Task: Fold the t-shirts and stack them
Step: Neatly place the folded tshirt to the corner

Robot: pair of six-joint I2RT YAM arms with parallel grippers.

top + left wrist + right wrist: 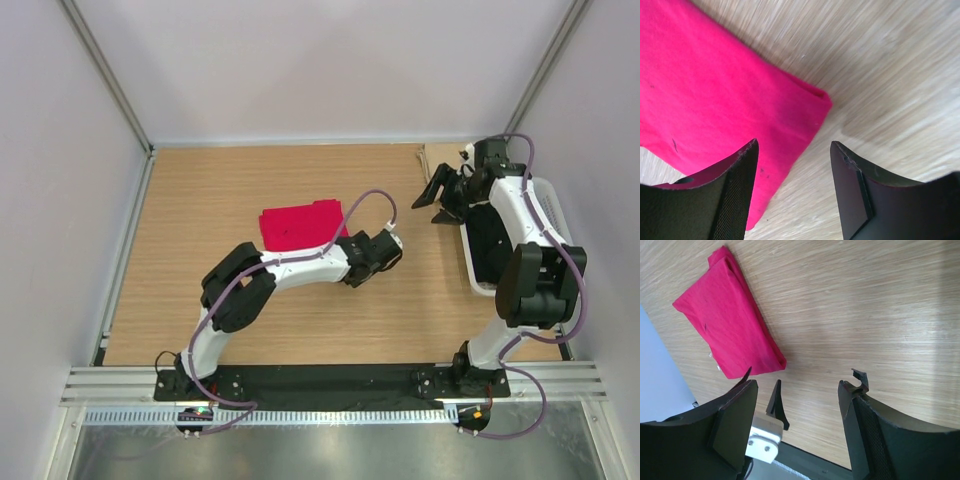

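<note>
- Top external view: we see one crimson t-shirt (300,224) folded into a flat, roughly rectangular packet. It lies on the wooden table (200,200), left of centre and toward the far side.
- The left gripper (388,250) sits just to the right of the t-shirt, at the end of an arm stretched out low across the table.
- In the left wrist view, its two fingers are spread apart with nothing between them. Bare wood shows in the gap, and a folded corner of the red cloth lies just ahead (one finger overlaps the cloth's edge in this view, but we cannot tell whether it touches).
- The right gripper (437,203) is at the far right, beside the white lattice basket (478,285) and well apart from the t-shirt.
- In the right wrist view, its jaws also stand wide and hold nothing. The folded t-shirt lies across open wood, up and to the left of the fingers.
- We can make out a few small dark specks on the red cloth.
</note>
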